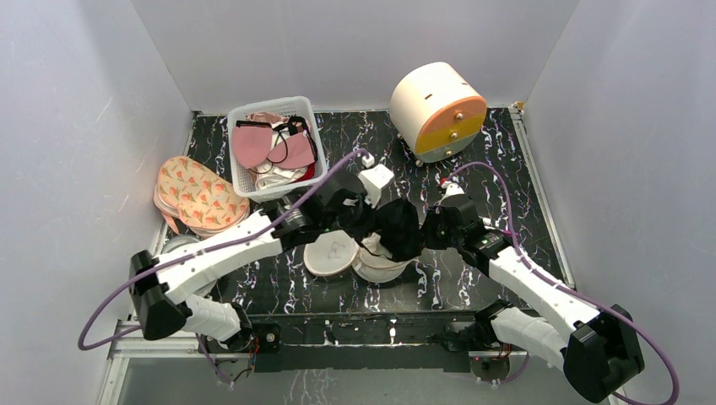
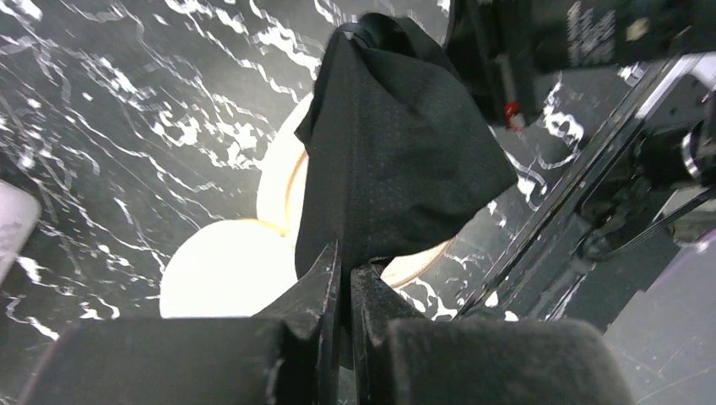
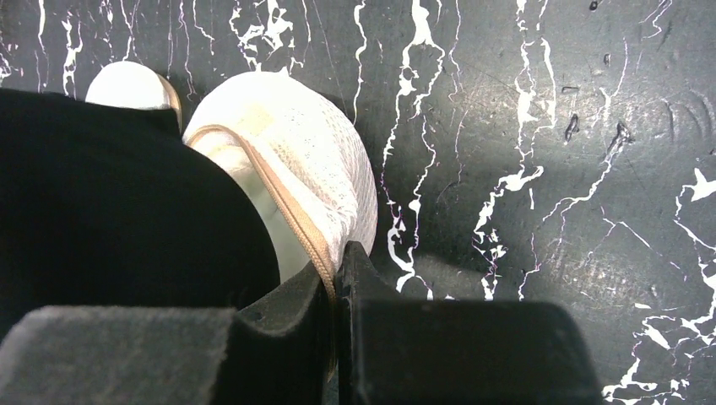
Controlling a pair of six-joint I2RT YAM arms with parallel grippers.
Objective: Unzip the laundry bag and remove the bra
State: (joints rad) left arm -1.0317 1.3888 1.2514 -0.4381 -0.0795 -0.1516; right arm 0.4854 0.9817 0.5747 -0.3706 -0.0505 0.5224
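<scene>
The white mesh laundry bag [image 1: 333, 253] lies open at the table's middle, with its beige zipper edge showing. The black bra [image 1: 398, 228] hangs lifted above it, between the two grippers. My left gripper [image 1: 365, 221] is shut on the lower edge of the bra [image 2: 397, 143], with the jaws pinching the fabric in the left wrist view [image 2: 346, 270] above the bag's halves [image 2: 219, 270]. My right gripper [image 1: 428, 234] is shut on the bag's zipper edge [image 3: 295, 211] in the right wrist view [image 3: 335, 261]. There the bag [image 3: 321, 143] and the bra [image 3: 110, 194] lie side by side.
A white basket [image 1: 246, 181] of pink bras stands at the back left. A flowered padded bag [image 1: 198, 196] lies left of it. A cream and orange drum-shaped box [image 1: 437, 110] stands at the back right. Grey walls close in on three sides.
</scene>
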